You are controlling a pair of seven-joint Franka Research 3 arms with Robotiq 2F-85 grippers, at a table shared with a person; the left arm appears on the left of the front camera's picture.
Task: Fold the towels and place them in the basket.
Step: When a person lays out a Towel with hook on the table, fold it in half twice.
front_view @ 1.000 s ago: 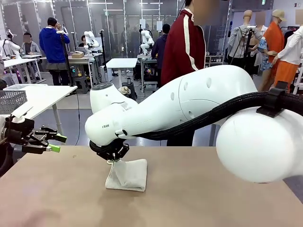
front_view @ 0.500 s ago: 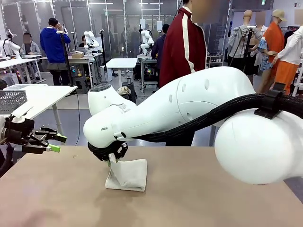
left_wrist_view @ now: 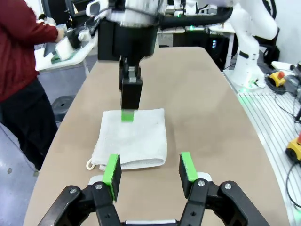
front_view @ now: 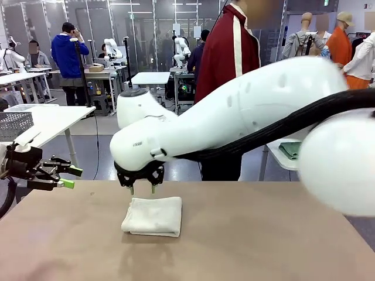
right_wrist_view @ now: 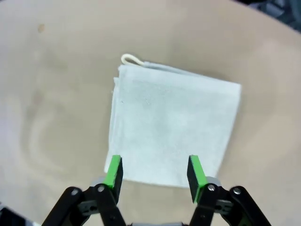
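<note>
Left gripper [front_view: 72,177], left edge: jaws parted, empty. Right gripper [front_view: 142,190], left of centre: jaws parted, empty, just above the towel [front_view: 153,215], cream, lying folded on the counter [front_view: 263,234], lower centre; the fold looks done, so the next move is to draw the right arm back, empty. Right arm [front_view: 263,117] masks the frame's right side, hiding whatever lies beyond it.

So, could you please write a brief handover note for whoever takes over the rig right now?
Left gripper: open, empty, at the left edge of the table.
Right gripper: open, empty, hovering just above the cream-white towel.
Towel: folded into a neat square, lying flat on the table, left of centre.
Done: this towel is folded.
Left: pick it up and place it in the basket.
</note>
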